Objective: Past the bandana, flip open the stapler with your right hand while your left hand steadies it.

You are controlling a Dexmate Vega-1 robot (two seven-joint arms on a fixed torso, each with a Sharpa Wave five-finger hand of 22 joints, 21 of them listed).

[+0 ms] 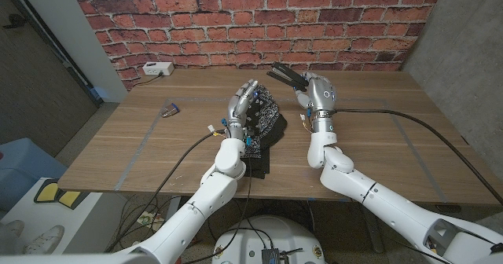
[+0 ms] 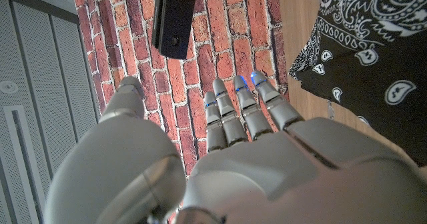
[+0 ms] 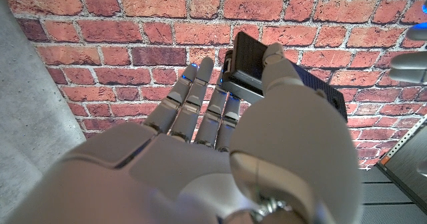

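Stapler (image 1: 286,77), black, is lifted off the wooden table (image 1: 377,150) beyond the bandana (image 1: 267,116), pinched between the right hand's (image 1: 317,93) thumb and fingers. Left hand (image 1: 242,103) hovers empty, fingers spread, over the bandana. A white box (image 1: 157,69) and a small purple object (image 1: 169,111) sit well apart.

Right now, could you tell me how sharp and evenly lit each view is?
Head view: even light, sharp, the stapler small but clear beside the right hand. Left wrist view: the left hand is soft up close, the bandana crisp. Right wrist view: near hand blurred, bricks sharp.
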